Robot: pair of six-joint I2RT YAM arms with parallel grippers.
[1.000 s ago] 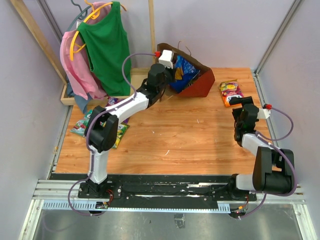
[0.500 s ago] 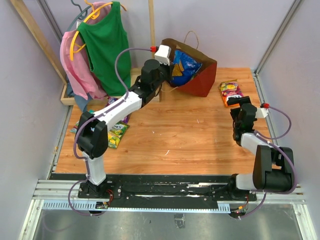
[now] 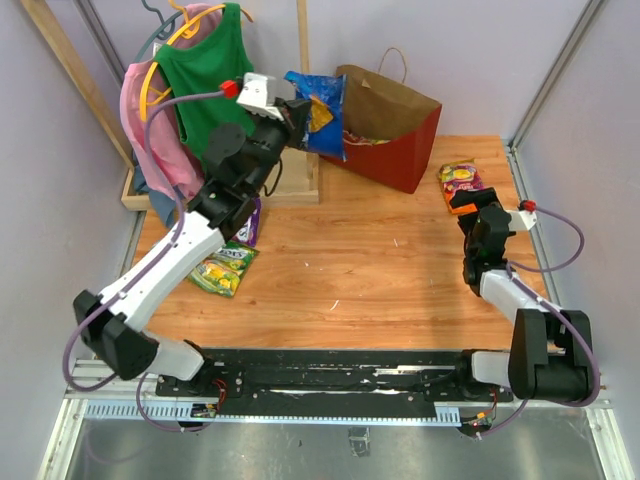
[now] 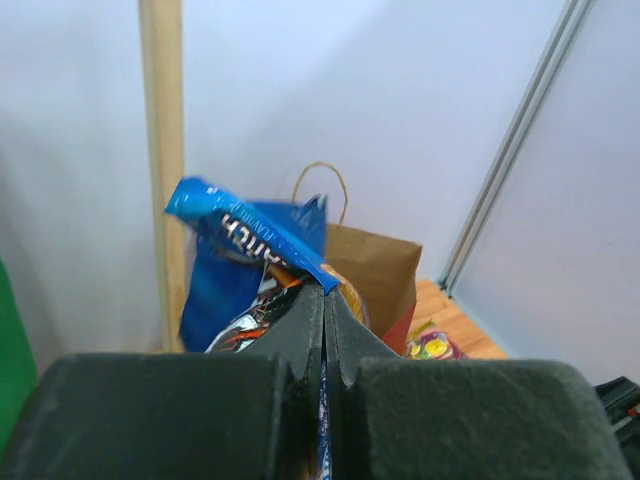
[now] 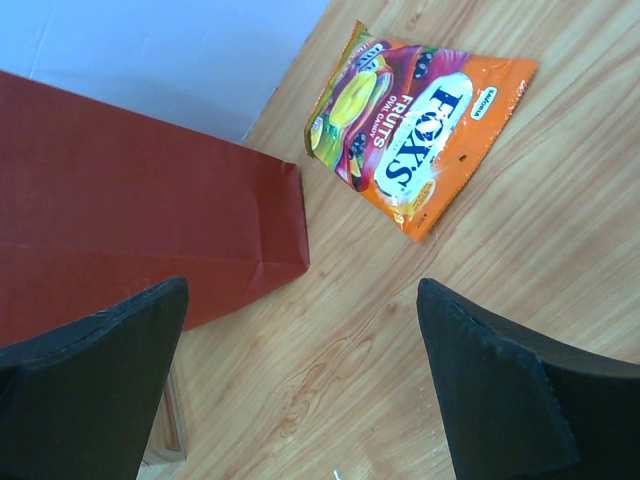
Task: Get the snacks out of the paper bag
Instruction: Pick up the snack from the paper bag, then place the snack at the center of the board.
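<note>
Hanging crumpled from left gripper (image 3: pixel 296 108), jaws clamped on it: glossy blue Doritos chip bag (image 3: pixel 320 118), aloft beside red paper bag (image 3: pixel 398 155). Right gripper (image 5: pixel 300 300) agape.

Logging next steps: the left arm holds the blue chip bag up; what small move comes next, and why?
Probably swing it over bare table and lower it: the left fingers are shut on the blue chip bag, already clear of the paper bag.
</note>
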